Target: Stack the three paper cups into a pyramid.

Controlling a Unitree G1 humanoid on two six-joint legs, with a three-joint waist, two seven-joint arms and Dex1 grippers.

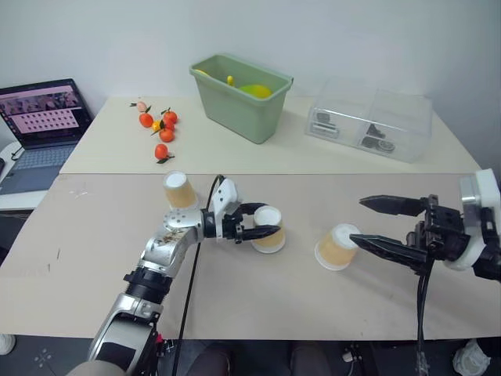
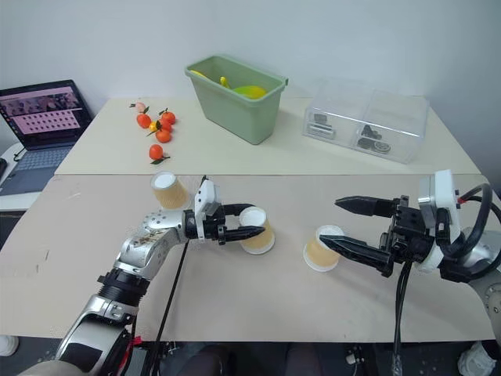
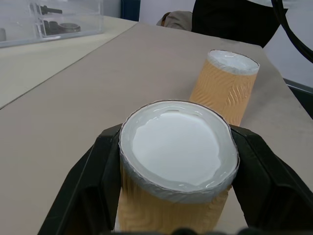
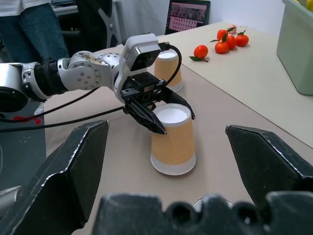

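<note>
Beige tables (image 1: 94,235) against white wall (image 1: 352,39)

Three tan ribbed paper cups (image 1: 268,229) upside down, apart, unstacked on table.

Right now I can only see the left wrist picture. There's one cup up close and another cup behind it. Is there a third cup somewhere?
Observer: Yes. The third cup stands upside down on the table, off toward the tangerines.
Operator: Where's my other hand?
Observer: The right gripper hangs wide open, right by the far cup that you see behind.
Operator: Is any cup stacked yet?
Observer: No. All three stand apart on the table, the close-up cup in the middle, so no pyramid yet.
</note>
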